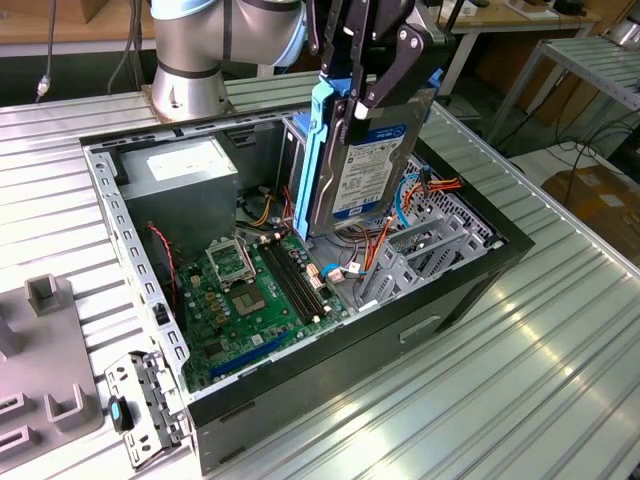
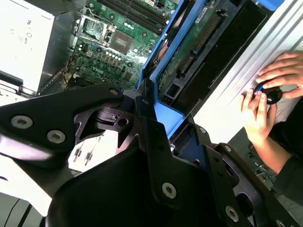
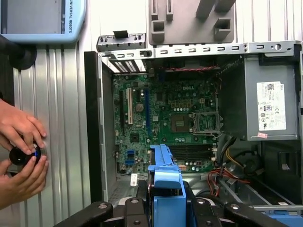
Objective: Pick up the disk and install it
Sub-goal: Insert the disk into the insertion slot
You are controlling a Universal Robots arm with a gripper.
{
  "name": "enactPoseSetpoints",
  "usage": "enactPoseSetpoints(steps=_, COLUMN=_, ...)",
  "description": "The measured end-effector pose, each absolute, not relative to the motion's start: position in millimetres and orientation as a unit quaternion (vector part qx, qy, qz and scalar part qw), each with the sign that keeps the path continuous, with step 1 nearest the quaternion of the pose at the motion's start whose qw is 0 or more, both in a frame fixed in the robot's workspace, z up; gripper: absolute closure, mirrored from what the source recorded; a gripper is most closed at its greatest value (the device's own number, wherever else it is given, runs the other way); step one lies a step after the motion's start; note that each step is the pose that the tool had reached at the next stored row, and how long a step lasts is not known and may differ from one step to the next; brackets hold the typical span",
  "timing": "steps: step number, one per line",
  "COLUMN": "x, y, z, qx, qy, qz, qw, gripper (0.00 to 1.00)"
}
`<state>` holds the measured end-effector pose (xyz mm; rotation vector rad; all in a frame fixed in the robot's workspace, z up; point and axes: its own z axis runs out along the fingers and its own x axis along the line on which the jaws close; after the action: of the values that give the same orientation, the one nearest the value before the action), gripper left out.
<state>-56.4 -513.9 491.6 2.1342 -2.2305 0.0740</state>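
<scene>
The disk (image 1: 368, 165) is held by the gripper (image 1: 345, 95), which is partly open around its top end. The disk is hung on end, a bit tilted, over the open case (image 1: 100, 195), nearer the case's far edge than its near edge. Its low end is seen just above the green board (image 1: 250, 290) and some wires (image 1: 375, 248). It may be touching the wires, but that cannot be told.

Blue rails (image 3: 165, 189) are seen along its sides in the first wrist view. The disk is judged to be stiff, smooth and heavy for its size, and it could be hurt by a bump. It is best gripped on the rails or metal edges, not on the bare green underside (image 2: 199, 45).

A person's hands (image 3: 19, 127) are rested on the table (image 1: 560, 330) beside the case.
</scene>
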Motion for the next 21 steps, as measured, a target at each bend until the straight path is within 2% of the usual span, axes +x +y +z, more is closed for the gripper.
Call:
enactPoseSetpoints(steps=4, x=-46, y=-524, z=490, qx=0.691, qy=-0.722, qz=0.025, qw=0.028, gripper=0.63)
enactPoseSetpoints(steps=21, x=22, y=-535, z=476, qx=0.691, qy=-0.722, qz=0.03, qw=0.033, gripper=0.63)
